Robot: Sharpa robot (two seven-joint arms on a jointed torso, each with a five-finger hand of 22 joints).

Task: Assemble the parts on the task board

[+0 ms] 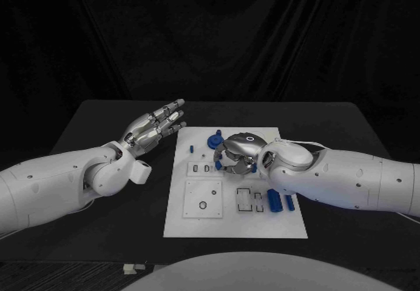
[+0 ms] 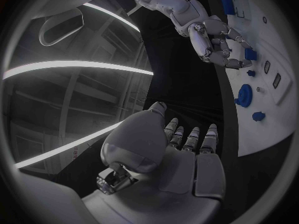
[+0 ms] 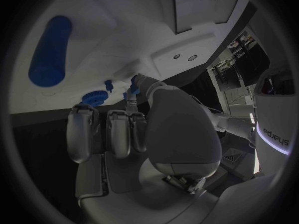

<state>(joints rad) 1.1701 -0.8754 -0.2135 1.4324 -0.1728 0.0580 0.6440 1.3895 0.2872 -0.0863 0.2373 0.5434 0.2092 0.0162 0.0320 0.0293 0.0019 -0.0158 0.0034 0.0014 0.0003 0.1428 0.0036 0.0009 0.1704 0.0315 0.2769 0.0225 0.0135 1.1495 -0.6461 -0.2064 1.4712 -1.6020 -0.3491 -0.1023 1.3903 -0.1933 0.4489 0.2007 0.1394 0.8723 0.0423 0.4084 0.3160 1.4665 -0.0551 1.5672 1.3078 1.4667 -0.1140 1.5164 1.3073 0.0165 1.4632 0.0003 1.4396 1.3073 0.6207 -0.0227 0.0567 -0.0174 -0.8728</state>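
Observation:
The white task board [image 1: 197,221] lies in the middle of the black table. On it are a round blue disc [image 1: 213,140], a small blue peg [image 1: 216,131] and two blue cylinders [image 1: 274,200] near its right edge. My right hand [image 1: 236,151] hovers over the board's far middle with its fingers curled down. In the left wrist view a blue block [image 2: 250,54] sits right at the right hand's [image 2: 215,45] fingertips; whether it is held is unclear. My left hand [image 1: 158,124] is stretched flat and holds nothing, over the bare table just left of the board's far corner.
Rectangular slots [image 1: 247,199] and a raised white plate [image 1: 203,199] take up the board's near half. Black tabletop [image 1: 105,121] runs round the board on all sides. In the right wrist view a blue cylinder [image 3: 50,52] and the blue disc [image 3: 94,97] lie beyond my fingers.

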